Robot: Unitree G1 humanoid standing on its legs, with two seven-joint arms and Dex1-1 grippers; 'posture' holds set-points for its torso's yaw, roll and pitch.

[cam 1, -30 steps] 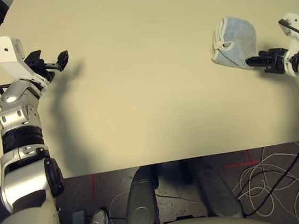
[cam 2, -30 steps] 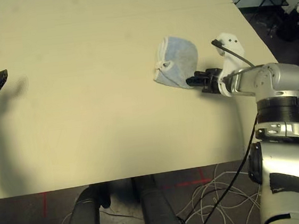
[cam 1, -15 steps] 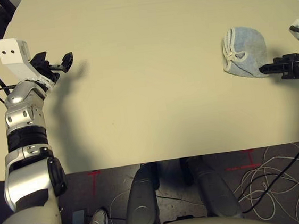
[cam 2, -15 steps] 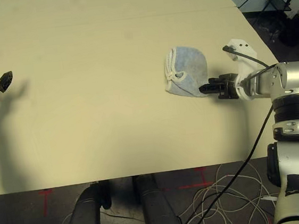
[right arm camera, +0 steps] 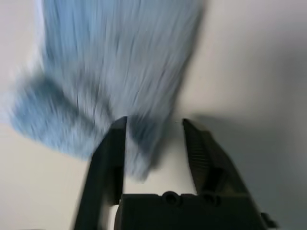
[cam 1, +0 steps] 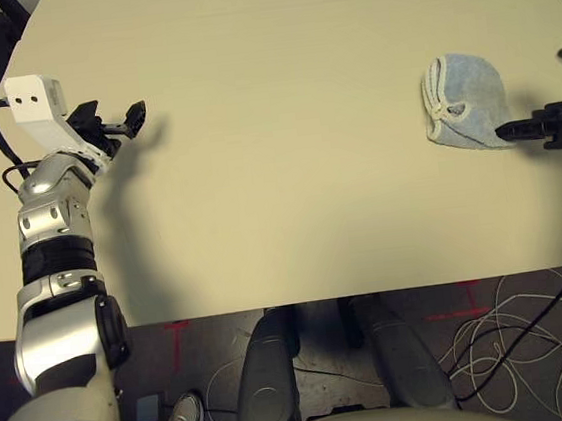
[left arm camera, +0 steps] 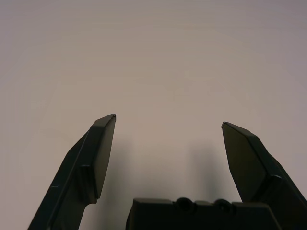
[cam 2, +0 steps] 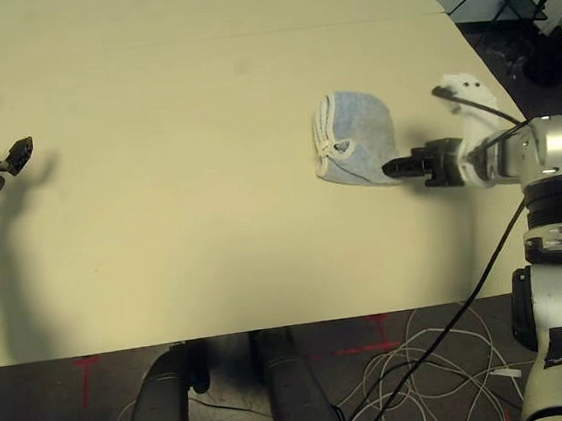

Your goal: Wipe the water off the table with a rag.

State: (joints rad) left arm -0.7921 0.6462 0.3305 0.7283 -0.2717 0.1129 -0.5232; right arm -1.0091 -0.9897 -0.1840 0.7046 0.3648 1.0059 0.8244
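Rag (cam 2: 357, 148) is sitting bunched up on the right side of the table (cam 1: 277, 171), white stitched edge and loop facing left, and your right gripper (cam 2: 393, 168) is poking at its near-right corner. In the right wrist view the fingers (right arm camera: 109, 158) are standing a little apart with only a bit of blue terry reaching between them. I'm reading that as not really clamping anything, so the cloth is just lying on the tabletop, not hanging from you.

Your left gripper (cam 1: 117, 121) is hovering way over on the left, wide open over bare tabletop, well apart from the rag. Looks like it's just parking out of the way so the right arm gets the working room.

Honestly I'm not spotting any water, no splotches or streaks on the table, so either it's too faint to make out or it's already soaked up. You're probably finishing here, but I'm guessing.
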